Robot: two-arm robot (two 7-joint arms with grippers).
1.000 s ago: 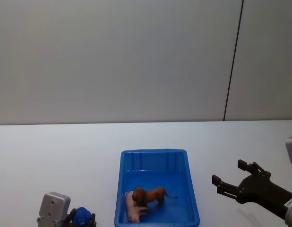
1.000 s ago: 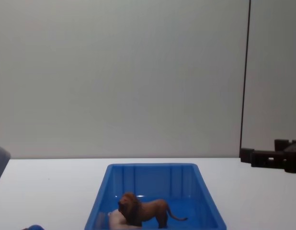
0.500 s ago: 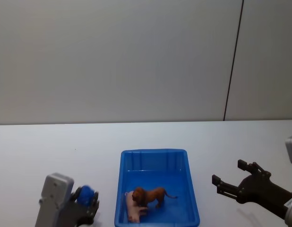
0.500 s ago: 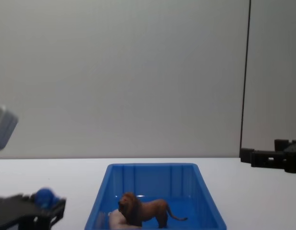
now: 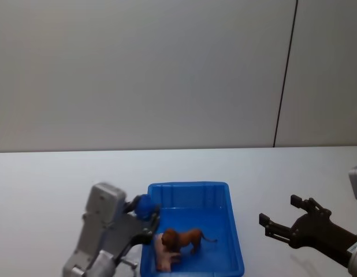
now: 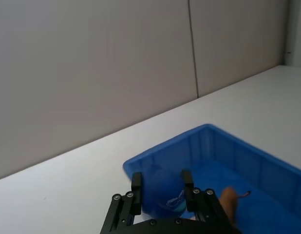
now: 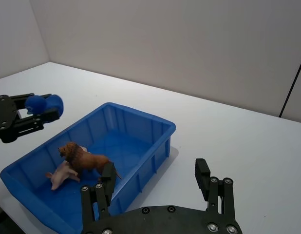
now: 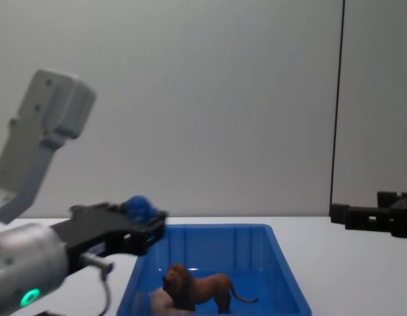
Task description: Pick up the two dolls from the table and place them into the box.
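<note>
A bright blue box [image 5: 235, 245] on a white table [image 5: 51, 179] is seen with a brown, darker-maned lion [image 5: 181, 238] and a pale pink pig [image 5: 162, 255], beside a blue ball [image 5: 145, 206].

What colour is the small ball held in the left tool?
Blue ball, clearest in the right wrist view.

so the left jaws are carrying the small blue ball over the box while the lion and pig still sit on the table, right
Not quite. The brown plastic lion and pale pink pig already lie inside the bright blue plastic box, not on the table, as the head view shows. The left gripper does hold the small blue ball at the box's edge.
</note>
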